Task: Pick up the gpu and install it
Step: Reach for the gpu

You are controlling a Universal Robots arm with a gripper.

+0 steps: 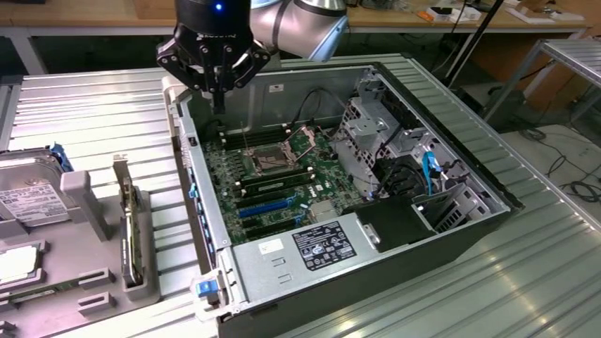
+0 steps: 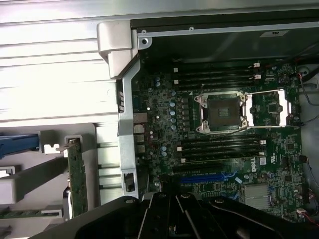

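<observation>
Dark green, flat gpu card [image 1: 131, 227] with a silver bracket strip at its end stands on edge in a grey slotted holder [image 1: 103, 278] on the ribbed metal bench [image 1: 94, 105], beside the open black computer case [image 1: 300, 81]. The black pincer [image 1: 218, 102] is pressed together and empty. It hangs fingertips-down over the case's corner at the exterior view's left, well apart from the card.

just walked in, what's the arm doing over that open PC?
The arm's gripper hangs shut and empty over a corner of the open computer case, above the motherboard. The gpu is not picked up yet: it stands on edge in the gray holder beside the case, on the exterior view's left. The board's blue slot holds no card.
</observation>
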